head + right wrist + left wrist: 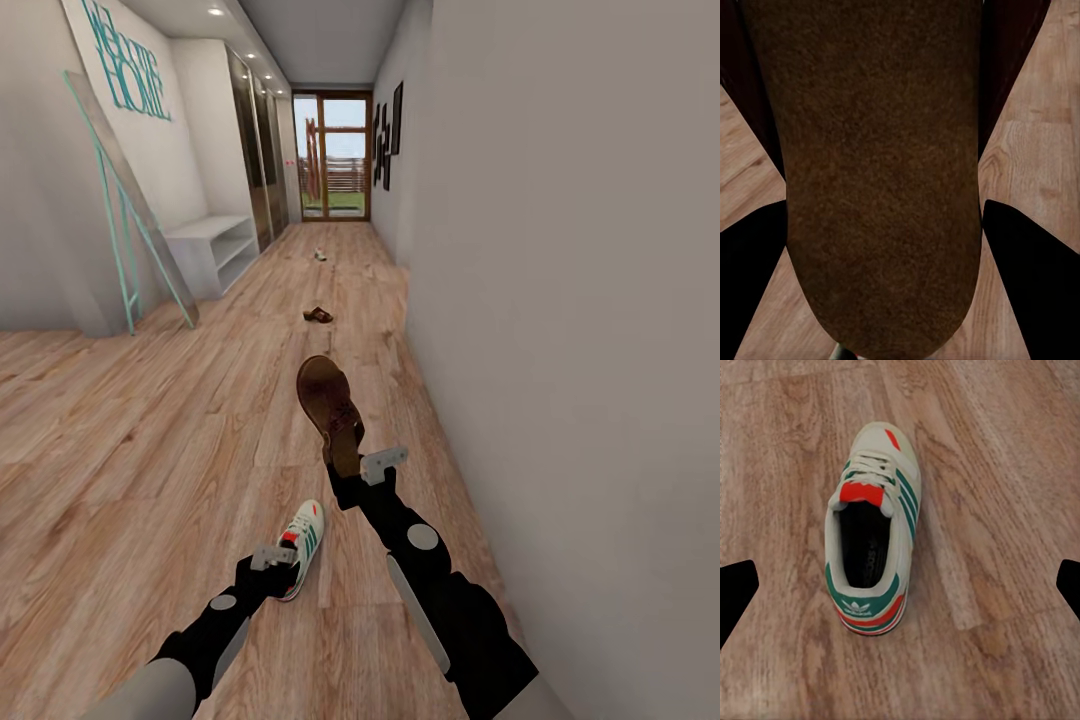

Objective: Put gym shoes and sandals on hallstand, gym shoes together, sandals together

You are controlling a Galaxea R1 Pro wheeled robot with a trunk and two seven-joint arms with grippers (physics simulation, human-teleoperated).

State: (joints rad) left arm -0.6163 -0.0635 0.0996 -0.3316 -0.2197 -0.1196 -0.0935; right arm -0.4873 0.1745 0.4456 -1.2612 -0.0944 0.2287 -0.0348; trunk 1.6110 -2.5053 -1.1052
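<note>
1. Left wrist view: the left gripper hangs over the gym shoe with its jaws spread wide, one dark fingertip at each edge of the picture and bare corridor floor between them and the shoe. Nothing is pinched.
2. The shoe sits upright on its sole. Its long axis runs from the orange-red heel, nearest the gripper, out to the white toe, so the fingers stand either side of the shoe's width. I judge that a straight descent would close them across the heel end.
3. In the head view the left gripper is just at the heel of that sneaker, whose toe points away up the corridor and a little right. This arm is plainly the nearer one.
4. The right gripper is pressed onto a brown sandal, held off the floor with its strapped upper side facing the camera and its toe pointing far. In the right wrist view the sandal's footbed lies between the two dark fingers.
5. Farther along the floor lies the other sandal, and farther still a small pale thing, probably the second gym shoe, too small to be sure.
6. The hallstand stands far left against the wall, well apart from both hands.
</note>
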